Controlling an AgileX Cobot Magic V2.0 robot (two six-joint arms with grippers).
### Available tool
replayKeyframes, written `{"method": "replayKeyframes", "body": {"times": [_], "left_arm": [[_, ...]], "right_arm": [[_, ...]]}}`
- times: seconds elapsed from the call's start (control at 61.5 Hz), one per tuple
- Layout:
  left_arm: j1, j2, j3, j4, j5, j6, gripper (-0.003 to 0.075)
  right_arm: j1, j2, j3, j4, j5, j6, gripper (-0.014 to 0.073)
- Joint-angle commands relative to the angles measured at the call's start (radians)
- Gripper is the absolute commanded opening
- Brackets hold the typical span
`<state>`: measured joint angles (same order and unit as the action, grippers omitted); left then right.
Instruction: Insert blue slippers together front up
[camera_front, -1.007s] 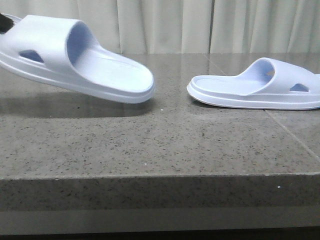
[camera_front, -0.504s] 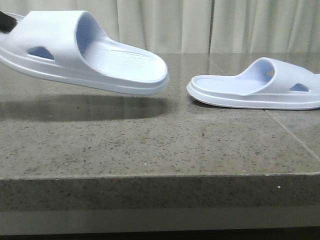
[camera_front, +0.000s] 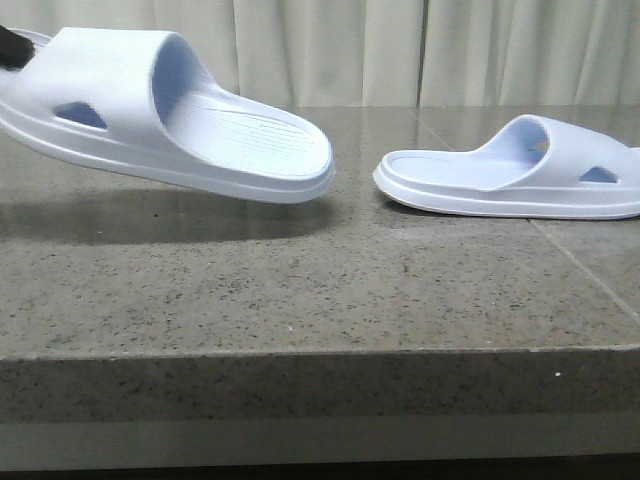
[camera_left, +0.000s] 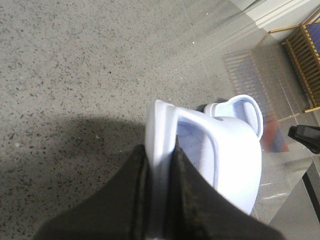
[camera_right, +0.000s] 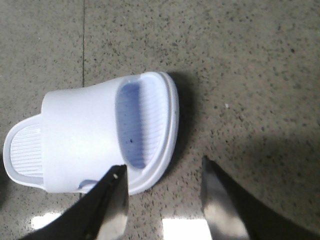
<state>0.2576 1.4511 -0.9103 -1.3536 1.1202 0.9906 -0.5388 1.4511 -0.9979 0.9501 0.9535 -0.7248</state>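
The left gripper (camera_left: 159, 200) has its two dark fingers (camera_left: 135, 200) pressed together on the rim of one slipper (camera_front: 170, 115), with the pale foam edge pinched between them. In the front view that slipper hangs above the stone table (camera_front: 300, 290), clear of the surface, with its open end tilted slightly downward toward the middle and a dark shadow spread on the stone beneath it. Only a small dark piece of the gripper shows at the far left edge of that view, behind the slipper's strap.

The right gripper (camera_right: 162, 200) hangs with its fingers (camera_right: 112, 200) spread wide apart and nothing between them. One finger sits just over the sole's edge of the second slipper (camera_right: 92, 135), while the other is over bare stone, well off to the side. Whether that finger actually touches the slipper cannot be told.

The second slipper lies flat on the table with its sole down and the ribbed footbed showing inside the strap. In the front view it rests on the right side of the table, its rounded end pointing toward the lifted slipper, with a short gap of bare stone between the two. Pale curtains (camera_front: 330, 50) hang behind the table. Nothing stands between the two slippers.
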Motion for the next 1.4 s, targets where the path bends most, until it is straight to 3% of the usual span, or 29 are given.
{"method": "replayKeyframes", "body": {"times": [0.0, 0.634, 0.877, 1.137, 1.381], "left_arm": [[-0.006, -0.036, -0.022, -0.071, 0.033, 0.001, -0.002], [-0.006, -0.036, -0.022, -0.071, 0.028, 0.001, -0.002], [-0.006, -0.036, -0.022, -0.071, 0.025, 0.001, -0.002], [-0.006, -0.036, -0.022, -0.071, 0.018, 0.001, -0.002], [-0.006, -0.034, -0.022, -0.093, 0.018, 0.001, -0.002]], "right_arm": [[0.003, 0.017, -0.053, 0.079, 0.01, -0.049, 0.0346], [0.142, 0.221, -0.153, 0.079, -0.077, -0.091, 0.03], [0.179, 0.255, -0.153, 0.08, -0.06, -0.105, 0.0179], [0.179, 0.262, -0.153, 0.087, -0.029, -0.105, -0.0107], [0.161, 0.21, -0.155, 0.104, 0.028, -0.105, -0.0117]]}}
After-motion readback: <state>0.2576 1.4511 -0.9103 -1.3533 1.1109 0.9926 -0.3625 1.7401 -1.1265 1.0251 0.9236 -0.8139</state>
